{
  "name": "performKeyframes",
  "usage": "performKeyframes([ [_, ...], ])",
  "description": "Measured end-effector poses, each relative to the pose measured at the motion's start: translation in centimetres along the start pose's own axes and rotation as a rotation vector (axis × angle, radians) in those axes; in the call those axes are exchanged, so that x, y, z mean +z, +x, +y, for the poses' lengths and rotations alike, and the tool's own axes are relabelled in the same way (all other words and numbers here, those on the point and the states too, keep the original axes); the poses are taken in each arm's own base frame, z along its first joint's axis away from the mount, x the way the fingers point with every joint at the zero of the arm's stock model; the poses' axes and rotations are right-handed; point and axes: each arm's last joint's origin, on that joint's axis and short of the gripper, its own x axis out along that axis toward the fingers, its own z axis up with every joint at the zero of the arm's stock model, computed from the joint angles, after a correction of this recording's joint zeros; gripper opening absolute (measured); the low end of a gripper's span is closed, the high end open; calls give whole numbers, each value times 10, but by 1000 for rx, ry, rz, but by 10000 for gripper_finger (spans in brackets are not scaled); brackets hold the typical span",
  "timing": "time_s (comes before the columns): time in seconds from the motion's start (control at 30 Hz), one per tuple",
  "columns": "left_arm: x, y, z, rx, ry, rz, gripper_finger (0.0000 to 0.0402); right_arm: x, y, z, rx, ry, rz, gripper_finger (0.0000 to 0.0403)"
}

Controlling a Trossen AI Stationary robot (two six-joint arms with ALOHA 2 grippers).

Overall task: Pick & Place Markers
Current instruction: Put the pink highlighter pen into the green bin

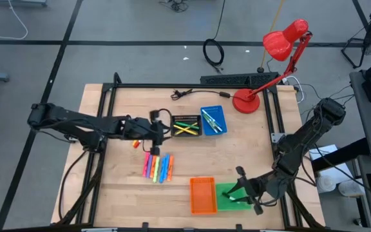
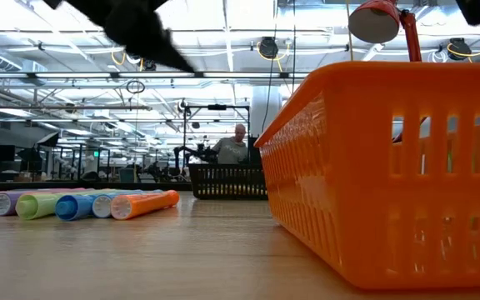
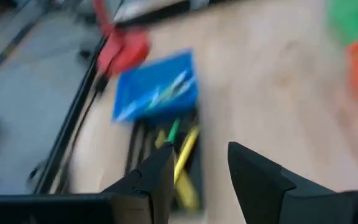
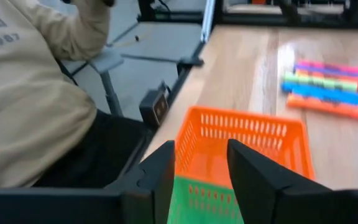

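Note:
Several bright markers lie side by side on the wooden table's middle; the low view shows their ends. An orange and a red marker lie apart to their left. Yellow and green markers lie crossed in the black tray, and more lie in the blue tray. My left gripper hovers open at the black tray's left end, with a yellow marker below and beyond its fingers. My right gripper stands open above the green tray, facing the orange tray.
The orange tray stands beside the green one at the near edge. A red desk lamp stands at the far right. A person in a beige top sits close to the table's near edge. Bare wood lies between the markers and the trays.

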Motion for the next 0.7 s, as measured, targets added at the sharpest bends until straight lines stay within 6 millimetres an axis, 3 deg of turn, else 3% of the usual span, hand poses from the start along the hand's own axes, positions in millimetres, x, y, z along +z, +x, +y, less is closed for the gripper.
performKeyframes([
  [0.17,-30,-21,3,99,-203,305,165,3,0,1,11,-77,-32,141],
  [0.33,-62,-28,11,289,-477,531,166,5,0,2,13,-98,-47,141],
  [0.53,-96,-30,39,531,-768,708,186,5,0,2,15,-102,-52,141],
  [0.7,-129,-28,55,562,-936,816,199,-7,0,-2,23,-92,-81,141],
])
